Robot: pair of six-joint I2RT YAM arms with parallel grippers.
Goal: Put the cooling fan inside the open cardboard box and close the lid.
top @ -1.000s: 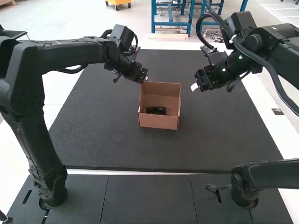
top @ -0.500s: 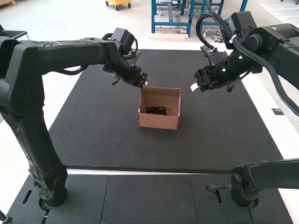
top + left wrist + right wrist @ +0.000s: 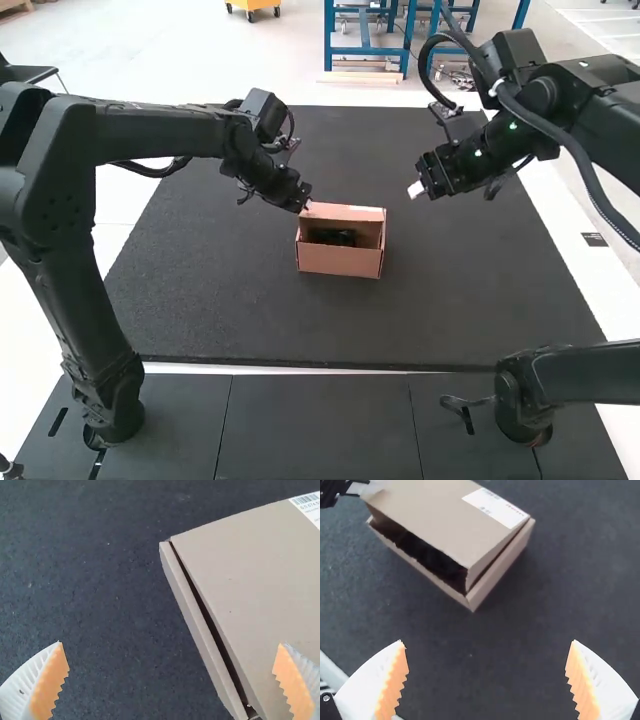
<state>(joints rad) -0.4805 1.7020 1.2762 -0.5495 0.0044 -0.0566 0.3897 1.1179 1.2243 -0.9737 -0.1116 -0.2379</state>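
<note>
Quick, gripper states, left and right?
Left gripper: open, at the cardboard box lid, holding nothing.
Right gripper: open, holding nothing.

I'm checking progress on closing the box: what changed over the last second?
The left gripper came down toward the box, and the lid swung from upright to tilted low over the opening, not yet shut. Nothing was gripped or released. The box, the cooling fan inside it and the open right gripper off to its side stayed put.
</note>
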